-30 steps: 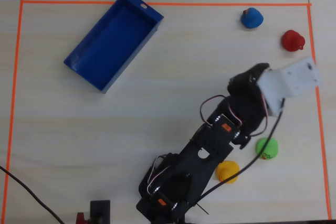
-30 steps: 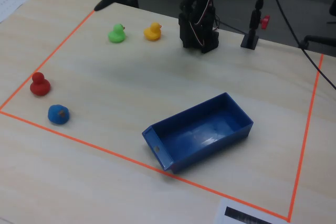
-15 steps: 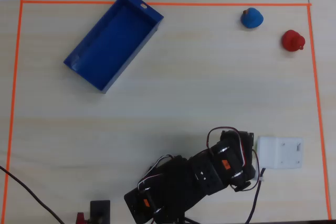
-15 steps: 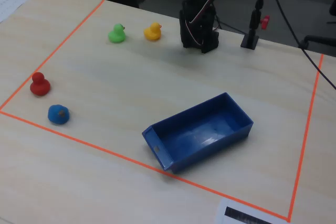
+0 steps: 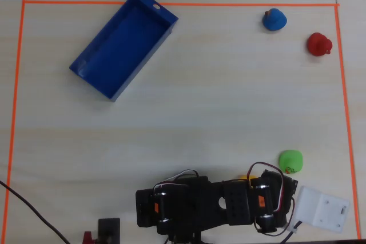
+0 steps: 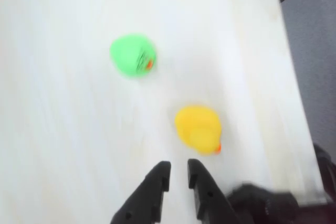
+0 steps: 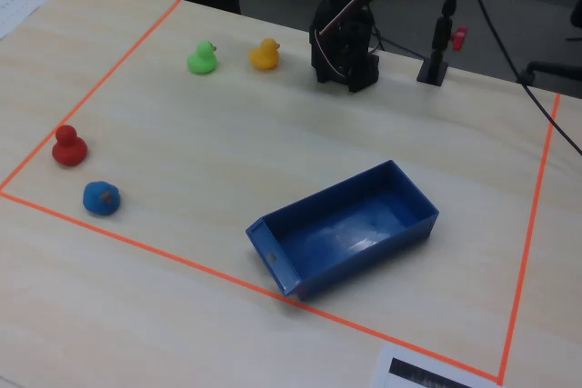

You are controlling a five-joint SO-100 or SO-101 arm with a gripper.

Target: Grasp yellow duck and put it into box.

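The yellow duck (image 6: pixel 198 128) with an orange beak lies on the table just ahead and a little right of my gripper (image 6: pixel 178 169) in the wrist view. The black jaws stand almost together with a narrow gap and hold nothing. In the fixed view the yellow duck (image 7: pixel 265 54) stands left of the folded arm (image 7: pixel 344 43). In the overhead view only a sliver of it (image 5: pixel 244 176) shows beside the arm (image 5: pixel 217 201). The dark-blue box (image 5: pixel 123 44) lies empty at the upper left, far from the arm; it also shows in the fixed view (image 7: pixel 364 224).
A green duck (image 6: pixel 133 55) sits close to the yellow one, also seen in the overhead view (image 5: pixel 291 161) and the fixed view (image 7: pixel 202 58). A red duck (image 5: pixel 318 44) and a blue duck (image 5: pixel 274 19) stand far off. Orange tape (image 5: pixel 171 4) borders the work area. A white plate (image 5: pixel 323 208) is part of the arm.
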